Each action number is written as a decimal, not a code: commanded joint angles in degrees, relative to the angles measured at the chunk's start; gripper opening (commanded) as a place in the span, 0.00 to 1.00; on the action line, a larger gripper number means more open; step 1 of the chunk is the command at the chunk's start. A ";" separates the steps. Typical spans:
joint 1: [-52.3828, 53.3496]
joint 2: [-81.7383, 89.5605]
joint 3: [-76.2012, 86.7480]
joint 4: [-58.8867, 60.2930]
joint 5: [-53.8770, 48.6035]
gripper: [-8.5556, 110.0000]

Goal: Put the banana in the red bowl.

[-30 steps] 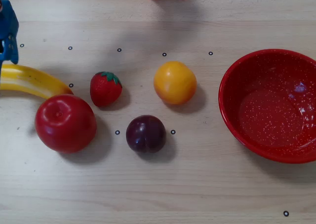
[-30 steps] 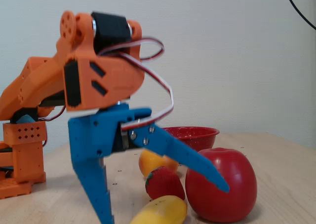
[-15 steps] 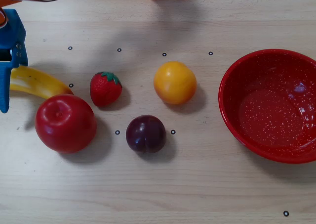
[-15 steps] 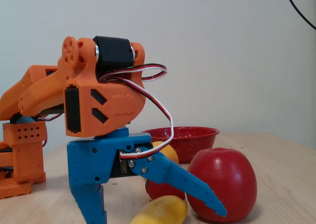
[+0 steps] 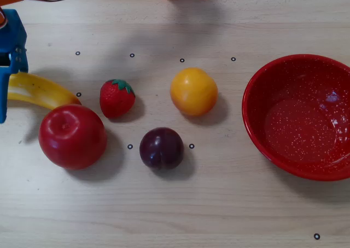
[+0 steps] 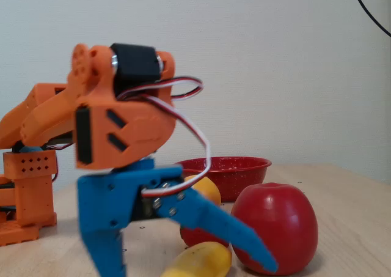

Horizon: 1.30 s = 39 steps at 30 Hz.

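Observation:
The yellow banana point(image 5: 41, 90) lies at the far left of the table in the overhead view, its left end hidden under my blue gripper point(image 5: 4, 94). In the fixed view the gripper point(image 6: 186, 268) is open, its two blue fingers point(image 6: 226, 228) spread wide on either side of the banana's end point(image 6: 198, 260), low over the table. Whether the fingers touch the banana I cannot tell. The red speckled bowl point(image 5: 257, 94) stands empty at the far right of the overhead view. It shows behind the fruit in the fixed view point(image 6: 229, 167).
A red apple point(image 5: 71, 136) sits right against the banana. A strawberry point(image 5: 116, 98), a round yellow-orange fruit point(image 5: 193, 91) and a dark plum point(image 5: 161, 148) lie between banana and bowl. The orange arm base point(image 6: 27, 185) stands at the back.

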 commanded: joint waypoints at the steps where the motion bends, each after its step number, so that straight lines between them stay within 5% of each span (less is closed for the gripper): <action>1: -2.02 3.96 -4.48 4.92 2.20 0.52; 21: -0.97 4.13 -4.31 5.10 2.72 0.35; 39: -1.58 3.87 -4.83 5.10 5.89 0.07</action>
